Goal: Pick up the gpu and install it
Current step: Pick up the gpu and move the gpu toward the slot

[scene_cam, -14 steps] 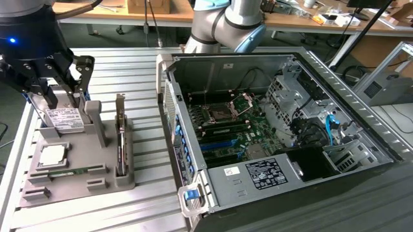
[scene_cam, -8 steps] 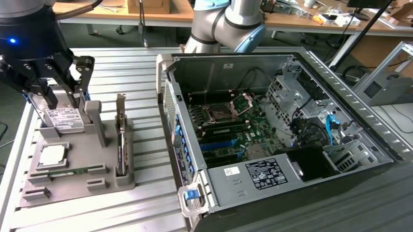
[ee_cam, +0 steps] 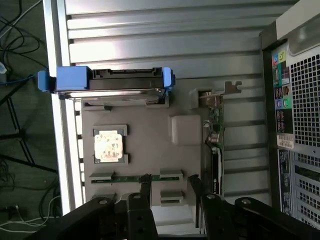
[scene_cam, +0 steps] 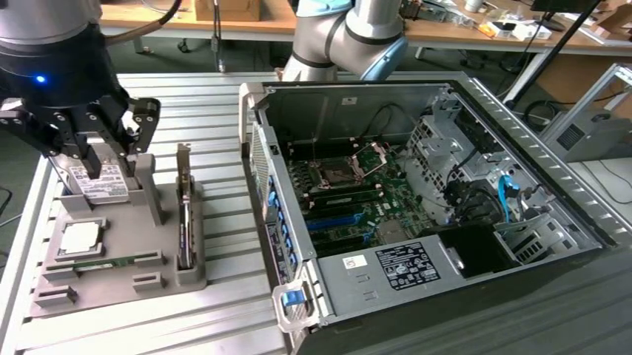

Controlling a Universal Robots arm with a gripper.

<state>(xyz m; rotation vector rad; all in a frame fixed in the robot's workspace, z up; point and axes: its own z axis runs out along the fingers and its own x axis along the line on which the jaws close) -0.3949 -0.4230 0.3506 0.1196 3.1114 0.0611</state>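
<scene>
Over the tray (scene_cam: 118, 277) my tool (scene_cam: 111, 159) hangs wide, nothing held; gpu (scene_cam: 183, 214) stands on edge in its slot, prob. so I can grip top.

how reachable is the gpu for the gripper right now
Probably reachable. The gpu stands on edge in its slot on the grey holder, with nothing over its top edge. The gripper is open and hangs close by, over the tray. The computer case sits apart.
</scene>
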